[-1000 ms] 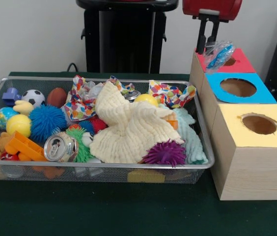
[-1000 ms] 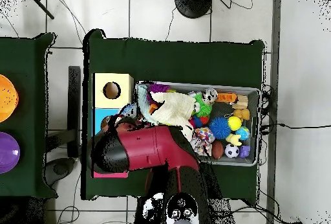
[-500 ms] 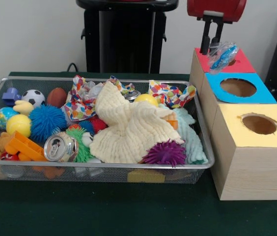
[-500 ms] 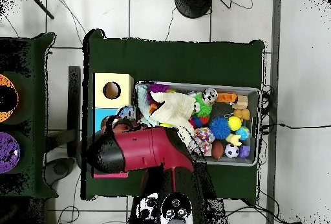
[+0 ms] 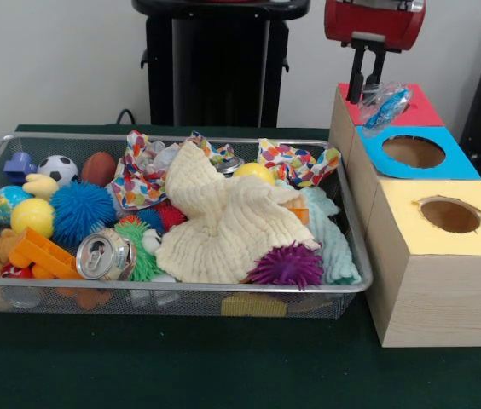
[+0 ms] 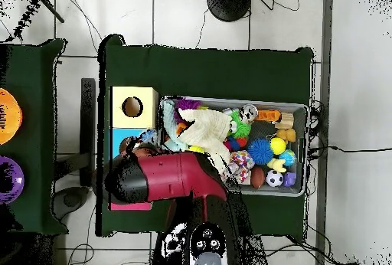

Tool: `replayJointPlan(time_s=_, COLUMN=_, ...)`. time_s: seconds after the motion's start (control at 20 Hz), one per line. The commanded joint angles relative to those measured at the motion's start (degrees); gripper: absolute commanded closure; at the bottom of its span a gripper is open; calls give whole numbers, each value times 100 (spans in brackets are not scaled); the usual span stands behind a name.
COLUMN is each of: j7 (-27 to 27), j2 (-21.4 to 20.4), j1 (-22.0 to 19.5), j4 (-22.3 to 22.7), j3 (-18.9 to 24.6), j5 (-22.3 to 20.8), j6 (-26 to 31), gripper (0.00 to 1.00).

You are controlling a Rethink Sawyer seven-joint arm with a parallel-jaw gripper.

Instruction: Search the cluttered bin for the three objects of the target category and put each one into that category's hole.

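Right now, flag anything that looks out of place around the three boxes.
Nothing looks out of place: a clear plastic wrapper with blue inside hangs over the red-topped box, partly hiding its hole. The gripper holds it.

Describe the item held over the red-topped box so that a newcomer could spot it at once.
Start at the row of three wooden boxes right of the wire bin. Over the farthest, red-topped box, in the gripper, hangs a crinkled clear plastic wrapper with blue inside, the only thing over any box.

Even, soft indoor light fills both views; shadows stay faint. A small glare sits on the can [image 5: 104,254] at lower left.
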Motion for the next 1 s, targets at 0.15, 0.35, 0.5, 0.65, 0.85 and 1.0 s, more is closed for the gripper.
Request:
replayJointPlan(time_s=0.15, j7=1200, j2=399, j1=145, j4=311, j3=-110, j5=321, j6=-432, gripper=100)
replayJointPlan(time_s=0.35, j7=1262, j2=525, j1=207, j4=334, j3=-146, j5=443, j6=-634, gripper=100)
replayJointPlan(time_s=0.5, j7=1239, j2=462, j1=207, j4=436, j3=-116, j5=628, j6=-625, gripper=100)
replayJointPlan(time_s=0.65, j7=1281, j2=379, j1=314, j4=520, j3=-159, j5=774, j6=-571, gripper=100)
replayJointPlan(time_s=0.85, j7=1361, j2=438, j1=503, j4=430, j3=-295, j5=901, j6=-495, gripper=100)
replayJointPlan(time_s=1.0, j7=1348, j2=474, j1=589, j4=369, j3=-375, j5=988, j6=-464, gripper=100)
